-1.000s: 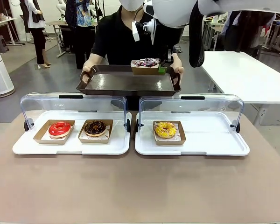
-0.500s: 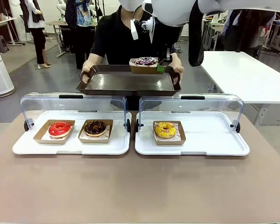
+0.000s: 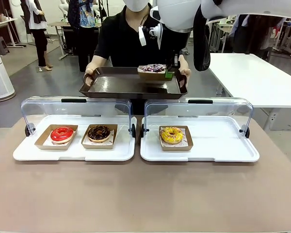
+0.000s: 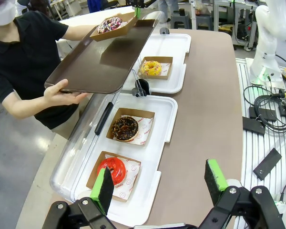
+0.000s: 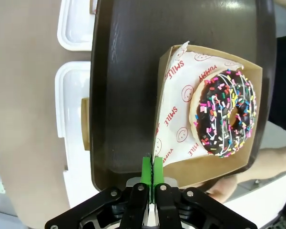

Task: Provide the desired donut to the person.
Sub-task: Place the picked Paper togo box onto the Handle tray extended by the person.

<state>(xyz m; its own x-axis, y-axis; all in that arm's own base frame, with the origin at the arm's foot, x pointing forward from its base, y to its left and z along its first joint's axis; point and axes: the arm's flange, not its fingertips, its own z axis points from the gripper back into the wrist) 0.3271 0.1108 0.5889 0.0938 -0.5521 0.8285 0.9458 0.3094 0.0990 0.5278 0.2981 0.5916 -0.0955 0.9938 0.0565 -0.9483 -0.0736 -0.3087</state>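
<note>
The person (image 3: 121, 39) in a black T-shirt stands across the table and holds a brown serving tray (image 3: 121, 86) with both hands. A chocolate donut with coloured sprinkles (image 3: 154, 68) lies in a paper-lined cardboard box at the tray's far right corner. I cannot tell whether the box touches the tray. My right gripper (image 5: 152, 172) is shut on the near edge of that box and its paper liner beside the donut (image 5: 226, 114). My left gripper (image 4: 159, 183) hangs open above the table near the left display tray, with nothing between its green pads.
Two white display trays with raised clear lids stand on the table. The left one (image 3: 24, 153) holds a red donut (image 3: 62, 133) and a chocolate donut (image 3: 99, 132). The right one (image 3: 223, 145) holds a yellow donut (image 3: 171, 134). A white table (image 3: 262, 77) stands at the back right.
The boxed sprinkle donut in my right gripper shifted slightly right and down over the brown tray. The left arm has not moved.
</note>
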